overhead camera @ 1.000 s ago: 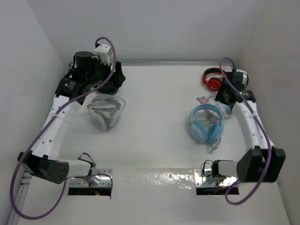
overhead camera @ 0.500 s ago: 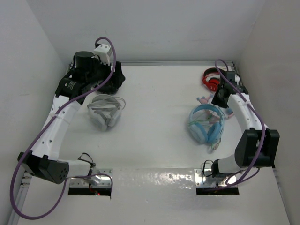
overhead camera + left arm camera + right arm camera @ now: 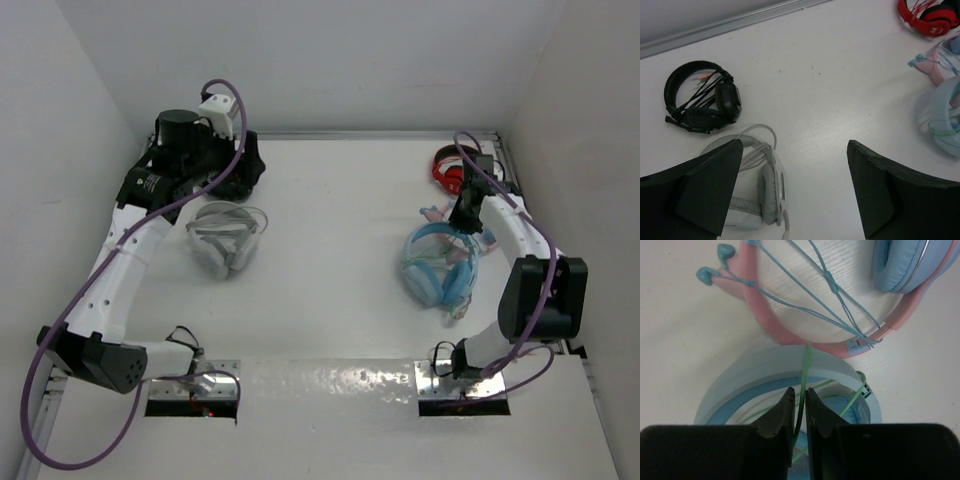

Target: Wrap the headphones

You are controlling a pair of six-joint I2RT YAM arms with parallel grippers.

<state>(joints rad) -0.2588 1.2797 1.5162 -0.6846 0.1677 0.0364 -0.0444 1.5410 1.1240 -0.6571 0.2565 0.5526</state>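
The light-blue headphones (image 3: 440, 264) lie at the right of the table, pale-green cable looped over them. In the right wrist view the wide blue headband (image 3: 765, 372) arcs under my right gripper (image 3: 800, 392), which is shut on the green cable (image 3: 806, 367) running up across the band. From above, the right gripper (image 3: 463, 212) sits over the headband's far end. My left gripper (image 3: 795, 150) is open and empty, hovering at the far left over the table, above the grey-white pair.
A pink-banded cat-ear pair (image 3: 830, 315) with teal cable lies just beyond the blue headband. Red headphones (image 3: 450, 170) sit at the far right corner. Black headphones (image 3: 702, 102) and grey-white headphones (image 3: 225, 238) lie on the left. White walls enclose three sides.
The right arm has swung inward and its gripper moved slightly left toward the blue headband's far end. The left arm has not moved.
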